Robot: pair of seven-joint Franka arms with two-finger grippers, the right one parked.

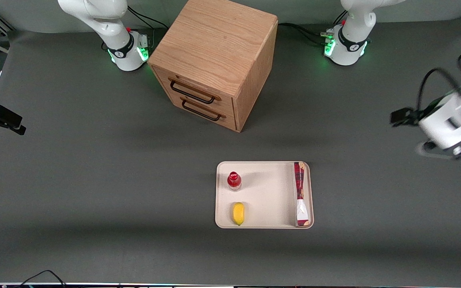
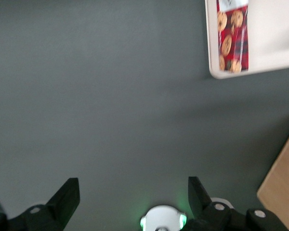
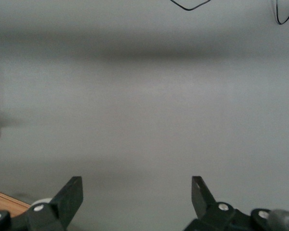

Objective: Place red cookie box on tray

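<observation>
White arm, black cable, pincer with black fingers.

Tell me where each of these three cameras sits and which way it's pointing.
Front view: high, facing the arms; shows the cabinet, tray, red cookie box on it, and the tool off the tray toward the working arm's end.
Left wrist view: looks down past the open tool at table; shares tray and box with the front view.
Right wrist view: looks down at grey table past the parked fingers.
</observation>
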